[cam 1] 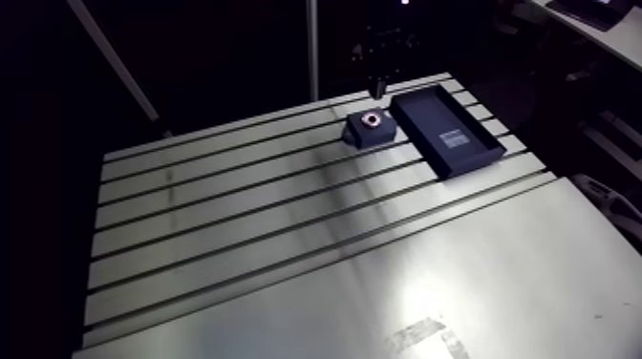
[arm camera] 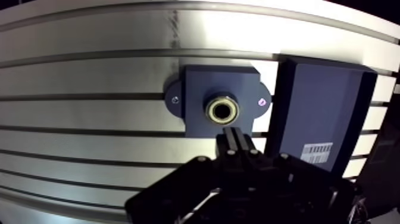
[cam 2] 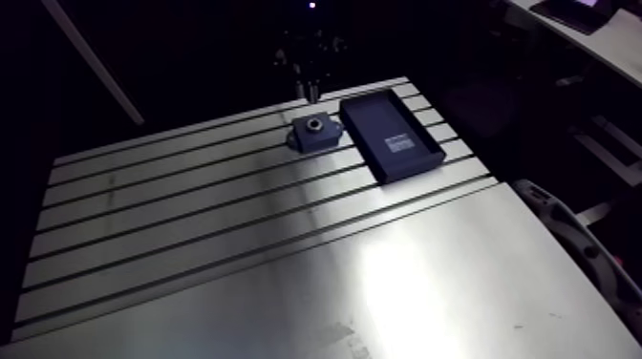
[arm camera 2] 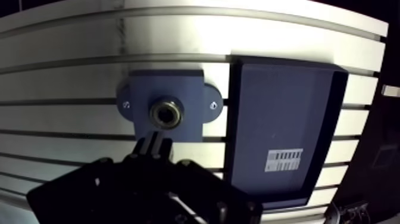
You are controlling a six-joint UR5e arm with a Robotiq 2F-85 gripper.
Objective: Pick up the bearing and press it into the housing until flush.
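In housing (arm camera: 196, 86) on tabletop (arm camera: 89, 119): bearing set in bore, not yet flush | tool (arm camera: 232, 134) clenched, holds nothing, hovers near | pick and placing judged done | left: final press, retreat

counter (cam 1: 287, 248): smooth bare metal, sheeny | housing (arm camera: 196, 116): matt dark plastic | bearing (arm camera: 209, 111): polished metal | tray (arm camera 2: 280, 113): matt, paper label (arm camera 2: 284, 159) | my jaws: matt black

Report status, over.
Gripper shut, holding nothing, just short of the housing. Bearing sits in the housing bore. Dark tray beside the housing, nothing blocking.
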